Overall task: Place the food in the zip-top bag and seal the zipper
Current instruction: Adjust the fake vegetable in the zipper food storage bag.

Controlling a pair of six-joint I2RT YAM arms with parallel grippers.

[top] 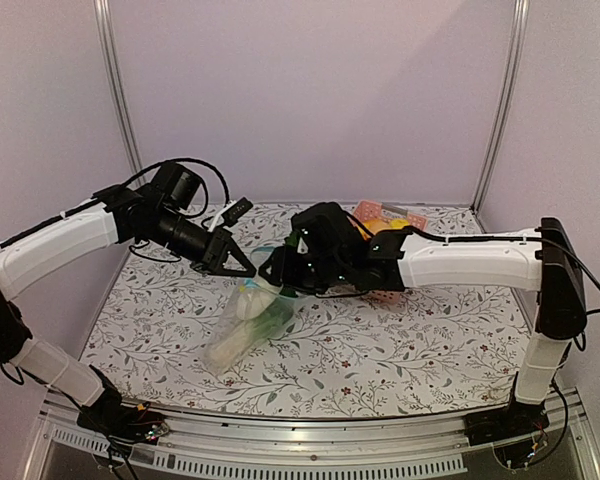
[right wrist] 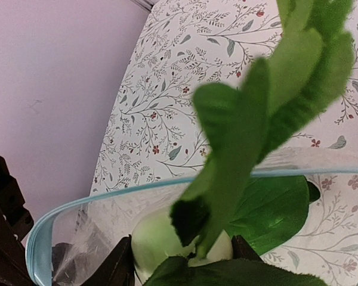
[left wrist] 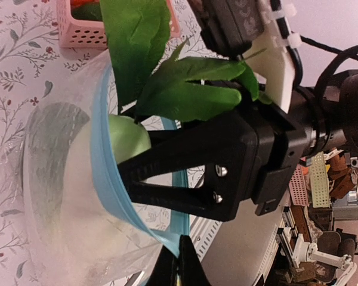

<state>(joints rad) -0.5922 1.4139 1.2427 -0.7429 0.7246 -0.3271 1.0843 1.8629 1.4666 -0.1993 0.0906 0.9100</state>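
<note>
In the top view, just left of centre, the left gripper (top: 242, 268) is pinched together on the light-blue zipper (left wrist: 101, 173), holding up the mouth of the zip-top bag (top: 230, 340); the bag's body slants toward the lower left on the flowered table (top: 400, 350). The right gripper (right wrist: 182, 265) is clamped on the bok choy (right wrist: 256, 119); its pale stem sits inside the mouth and its leaves stick out; the pink basket (left wrist: 83, 36) stands beyond.

Clear crinkly plastic bag (top: 230, 345), matt green bok choy (right wrist: 298, 65), matt black plastic fingers (left wrist: 238, 149)
</note>
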